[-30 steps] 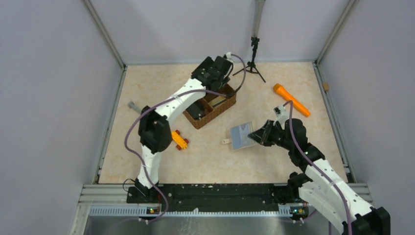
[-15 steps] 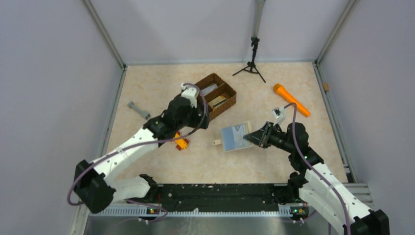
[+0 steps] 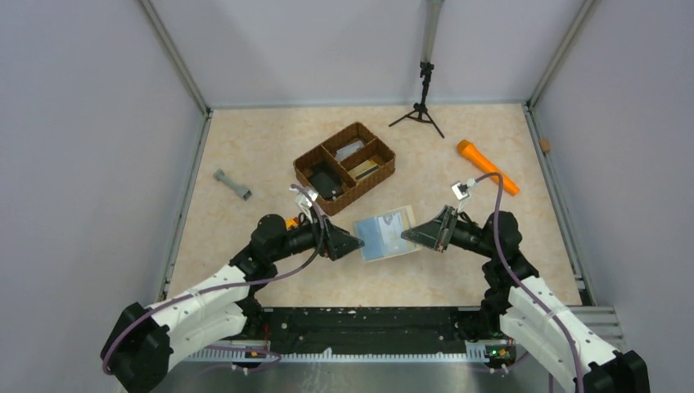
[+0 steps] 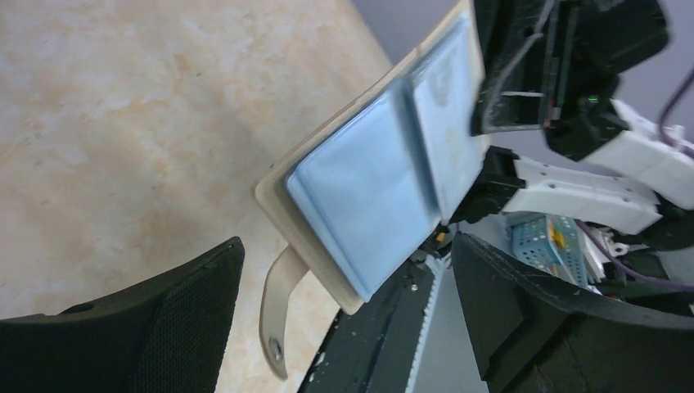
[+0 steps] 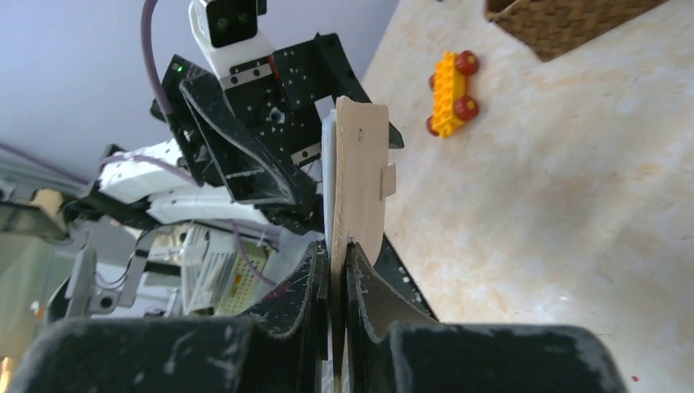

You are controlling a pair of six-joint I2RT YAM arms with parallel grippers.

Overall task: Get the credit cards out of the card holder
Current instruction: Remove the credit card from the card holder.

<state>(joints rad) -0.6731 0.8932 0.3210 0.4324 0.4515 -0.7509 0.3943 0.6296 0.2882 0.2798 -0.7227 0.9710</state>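
The card holder (image 3: 383, 234) is open, pale blue inside, cream outside, and held off the table. My right gripper (image 3: 419, 237) is shut on its right edge; in the right wrist view the fingers (image 5: 337, 266) pinch the cream cover (image 5: 360, 176). My left gripper (image 3: 350, 246) is open at the holder's left edge, the blue panel (image 4: 368, 184) and studded strap (image 4: 277, 307) lying between its fingers (image 4: 176, 323). No card shows in the holder. A tan credit card (image 3: 366, 169) and a whitish one (image 3: 350, 151) lie in the wicker tray (image 3: 385, 176).
A black block (image 3: 326, 181) sits in the tray. A yellow toy car (image 5: 448, 82) lies by the left arm. An orange torch-like object (image 3: 487, 166), a grey tool (image 3: 232, 183) and a small tripod (image 3: 421, 106) stand further out.
My left arm swung from the wicker tray down to the holder's left edge. My right gripper carried the holder upward and a little leftward.
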